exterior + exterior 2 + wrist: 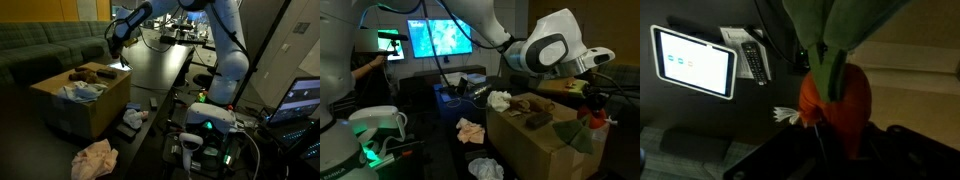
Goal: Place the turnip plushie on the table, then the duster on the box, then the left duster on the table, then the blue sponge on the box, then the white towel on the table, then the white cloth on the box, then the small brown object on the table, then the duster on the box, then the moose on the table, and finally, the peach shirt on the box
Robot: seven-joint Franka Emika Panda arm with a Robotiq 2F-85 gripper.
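My gripper (840, 148) is shut on the turnip plushie (845, 100), an orange body with long green leaves. In an exterior view the gripper (595, 95) holds the plushie (592, 122) at the far side of the closed cardboard box (535, 150). In an exterior view the gripper (114, 45) hangs beyond the box (100, 105). A brown moose toy (86, 73) lies on the box and also shows in an exterior view (530, 106). A pale blue-white cloth lies on the box. A peach shirt (95, 158) lies by the box.
A white cloth (133, 118) lies beside the box. A dark table (160, 60) runs behind it, with a tablet (695, 60) and a remote (755, 60). A green sofa (40, 45) stands at the back. Lit monitors (440, 38) and the robot base (210, 125) are nearby.
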